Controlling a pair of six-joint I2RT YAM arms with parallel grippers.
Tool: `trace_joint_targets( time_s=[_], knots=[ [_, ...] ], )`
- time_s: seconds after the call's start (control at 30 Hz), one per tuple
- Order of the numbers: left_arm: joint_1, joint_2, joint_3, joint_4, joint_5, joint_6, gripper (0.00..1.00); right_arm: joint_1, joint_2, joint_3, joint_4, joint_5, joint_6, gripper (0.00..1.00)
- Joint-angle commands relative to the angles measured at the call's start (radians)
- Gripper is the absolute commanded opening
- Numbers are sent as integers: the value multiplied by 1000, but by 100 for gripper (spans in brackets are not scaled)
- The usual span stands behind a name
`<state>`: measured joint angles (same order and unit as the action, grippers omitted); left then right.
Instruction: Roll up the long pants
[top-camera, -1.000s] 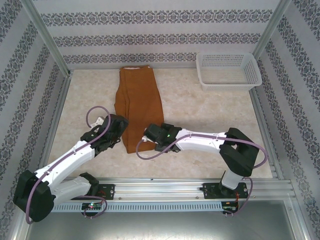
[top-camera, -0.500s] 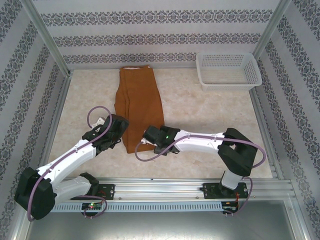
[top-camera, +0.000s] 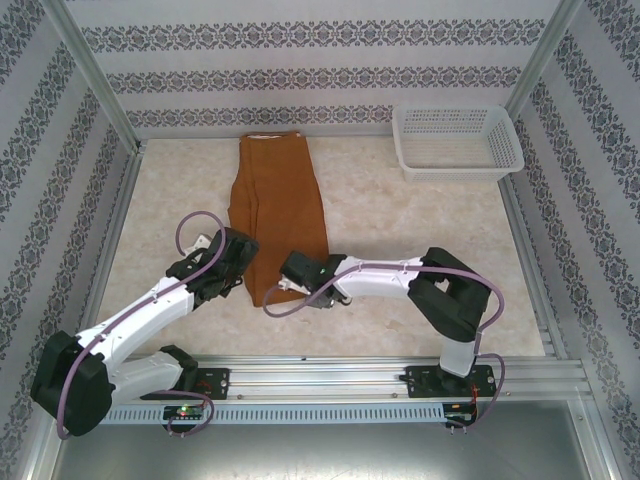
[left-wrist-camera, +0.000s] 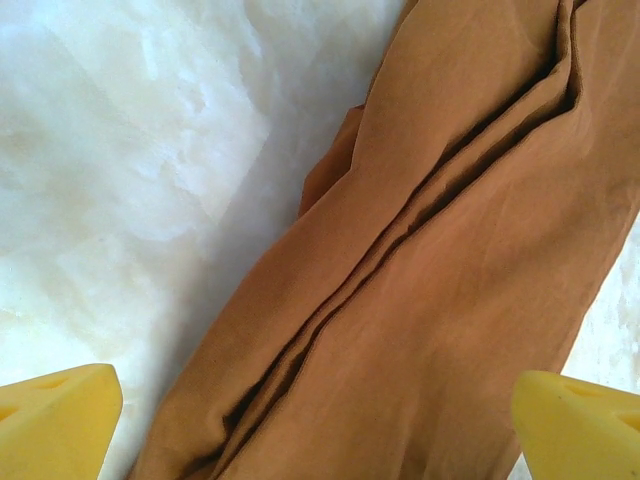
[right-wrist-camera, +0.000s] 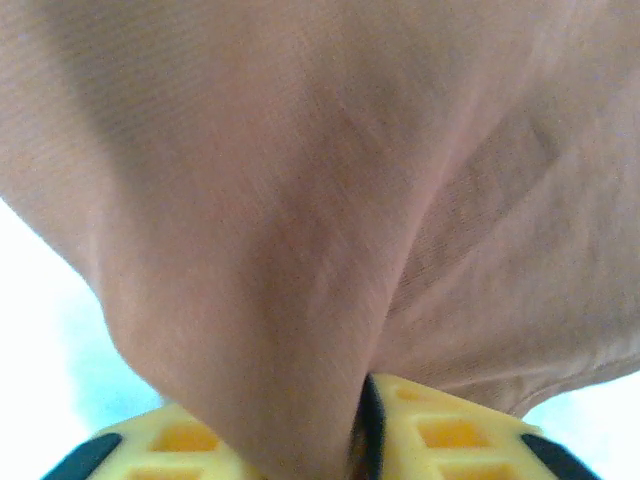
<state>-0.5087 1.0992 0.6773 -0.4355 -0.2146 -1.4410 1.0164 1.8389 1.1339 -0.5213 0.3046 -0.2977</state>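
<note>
On the left, our left arm reaches over the pale worktop (top-camera: 400, 230). Its left fingers (top-camera: 236, 272) are at the left edge of the near end of the long pants (top-camera: 280, 200). From the left wrist we see the two yellow tips (left-wrist-camera: 55, 420) spread wide apart, one in each bottom corner. The brown cloth (left-wrist-camera: 430, 250) lies in long folds between them. The tips are above it and do not touch it. The long pants lie flat in the middle of the worktop, folded into one long strip. The waist end is up by the far wall, and the leg ends are close to our arms. Next to the right, the right fingers (top-camera: 290, 274) are at the near right corner of the long pants. From the right wrist we see them (right-wrist-camera: 430, 435) pinched nearly together on a fold of the cloth (right-wrist-camera: 300, 200). The fold rises from between them like a little tent. Far to the right, a white basket (top-camera: 460, 166) sits in the back corner, well apart from the long pants.
</note>
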Motion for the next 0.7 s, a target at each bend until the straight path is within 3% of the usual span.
trace_joint_targets(
  time_s=[0.0, 0.2, 0.67],
  knots=[
    [5, -24, 19, -38, -20, 1, 100, -10, -47, 84, -138, -56, 22, 0],
    [5, -21, 26, -28, -3, 1, 100, -50, -42, 281, -346, -230, 36, 0],
    [-2, -68, 40, -31, 74, -147, 100, -188, 186, 571, -419, -420, 41, 0]
  ],
)
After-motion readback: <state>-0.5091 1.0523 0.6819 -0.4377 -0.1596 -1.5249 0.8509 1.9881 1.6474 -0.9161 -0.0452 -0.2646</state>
